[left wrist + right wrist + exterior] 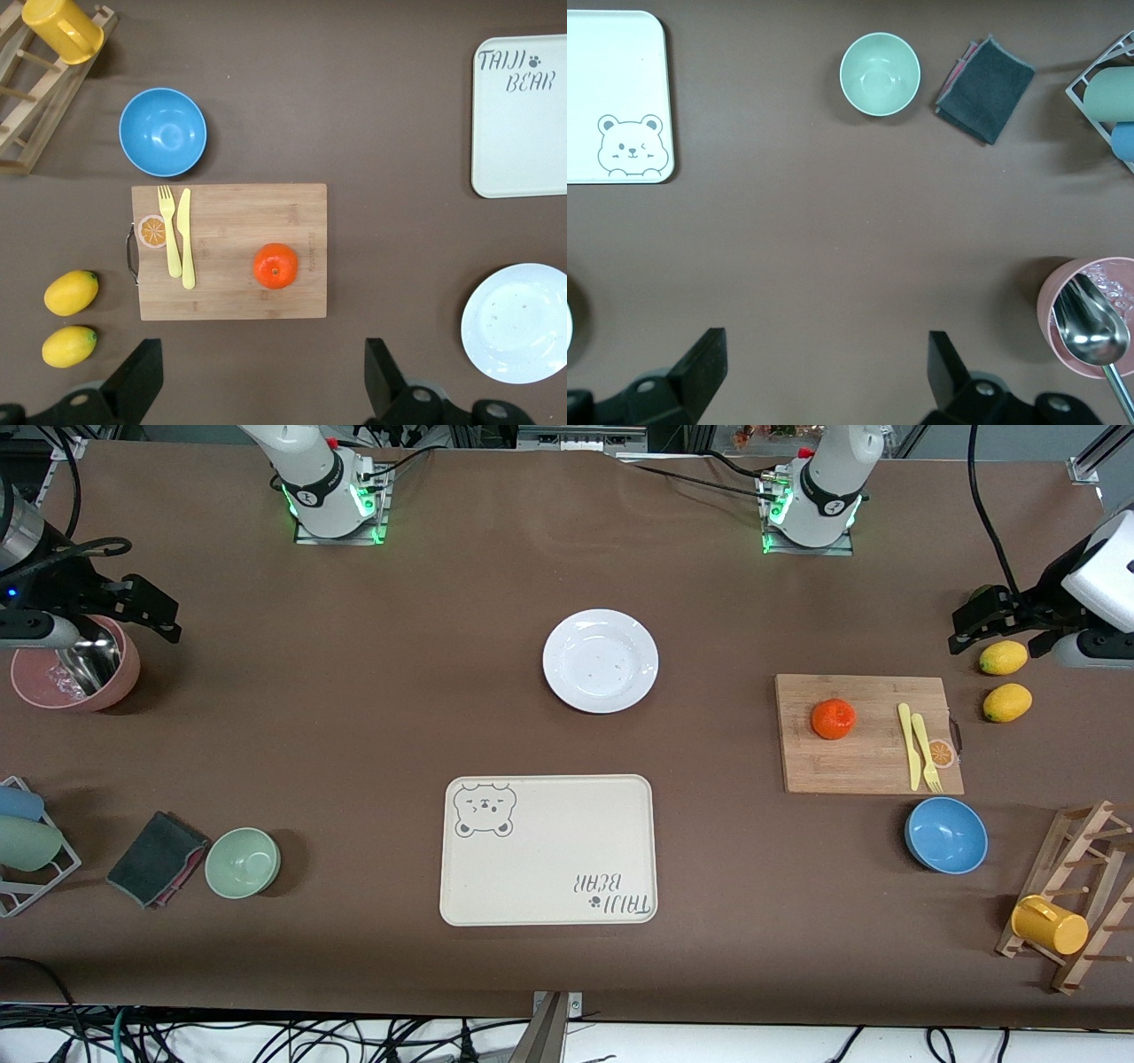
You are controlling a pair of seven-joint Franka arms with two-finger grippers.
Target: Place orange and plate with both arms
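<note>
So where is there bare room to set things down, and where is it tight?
The bear-printed tray is empty, and bare tabletop runs between it and the white plate. Crowded: the left arm's end, with the cutting board carrying the orange, lemons, blue bowl.

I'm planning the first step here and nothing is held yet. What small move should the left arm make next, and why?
Probably bring the left hand over the orange and start lowering. The orange sits free on the wooden cutting board, apart from the yellow fork and knife, and the hand's fingers are open and empty. The right hand, also open, could go for the white plate.
</note>
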